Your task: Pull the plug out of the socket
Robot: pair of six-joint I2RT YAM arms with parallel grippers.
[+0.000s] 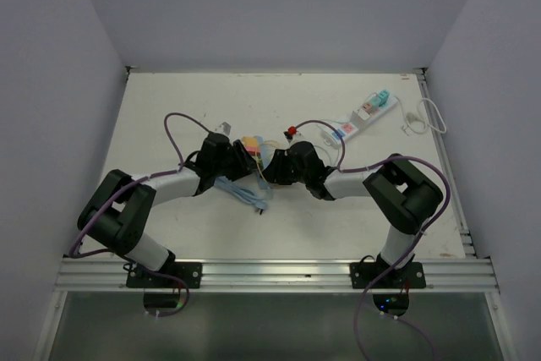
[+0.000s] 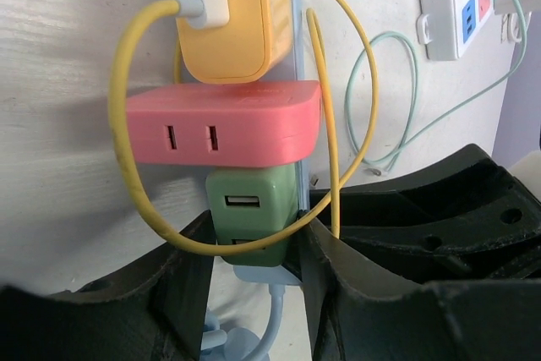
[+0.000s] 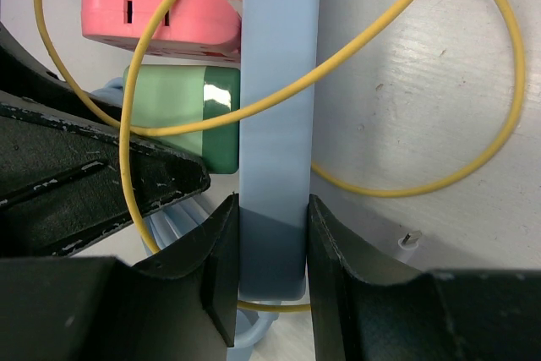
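Observation:
A light-blue power strip [image 3: 275, 82] lies at the table's middle [image 1: 252, 148] with three plugs in its side: orange [image 2: 232, 14], pink [image 2: 224, 128] and green [image 2: 254, 205]. My left gripper [image 2: 254, 243] is shut on the green plug, one finger on each side of it. My right gripper [image 3: 272, 243] is shut on the strip's near end, just below the green plug [image 3: 177, 112]. The two grippers meet over the strip in the top view, left [image 1: 239, 158] and right [image 1: 272, 162]. A yellow cable [image 2: 127, 183] runs from the orange plug and loops across both sets of fingers.
A white power strip [image 1: 368, 112] with coloured sockets lies at the back right, with a white cable [image 1: 427, 116] beside it. The blue strip's own cord [image 1: 245, 194] is bunched just in front of the grippers. The yellow cable [image 3: 507, 116] loops wide on the table.

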